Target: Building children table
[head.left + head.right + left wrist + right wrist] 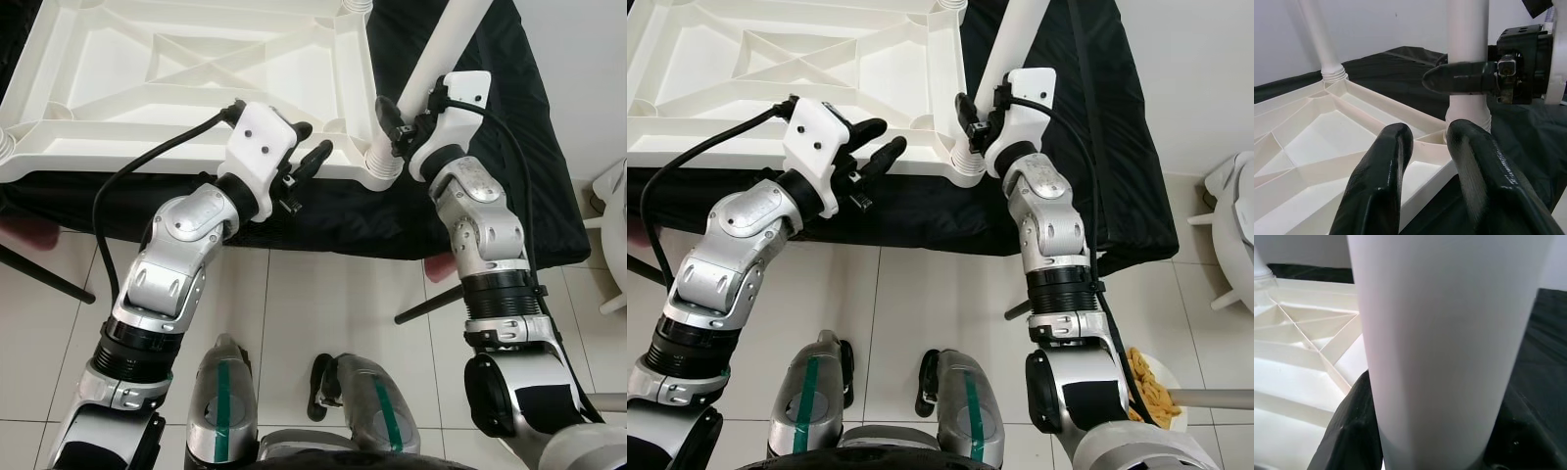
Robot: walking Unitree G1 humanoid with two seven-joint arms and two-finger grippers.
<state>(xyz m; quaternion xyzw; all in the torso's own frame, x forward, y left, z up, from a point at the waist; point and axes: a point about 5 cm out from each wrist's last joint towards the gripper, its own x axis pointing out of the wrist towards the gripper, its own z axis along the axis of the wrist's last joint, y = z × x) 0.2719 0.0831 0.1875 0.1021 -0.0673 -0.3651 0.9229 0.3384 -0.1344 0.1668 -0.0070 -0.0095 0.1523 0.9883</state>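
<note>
Tabletop (147,69), a white ribbed plastic panel lying underside-up on a black cloth (509,147), takes up the upper left of the left eye view; its near right corner socket (380,166) sits at upper centre with a white table leg (441,59) rising from it toward the top of the frame.

Risks, as I judge them: the leg leans as it stands in the socket, so if it is pushed or turned while off-axis it may bind or cross-seat instead of going home. The tabletop rests loose on the cloth, so force on the leg could slide or tip the panel, since nothing pins it. A loose hold on the smooth tube could also let it slip.

Left gripper (309,157), at centre left, hovers at the tabletop's near edge, just beside the socket; its two black fingers (1376,181) stand slightly parted with nothing between them, and I cannot tell whether they touch the rim.

Right gripper (397,122), at upper centre right, is clamped around the leg just above the socket, one finger (1459,78) crossing the tube's front.
</note>
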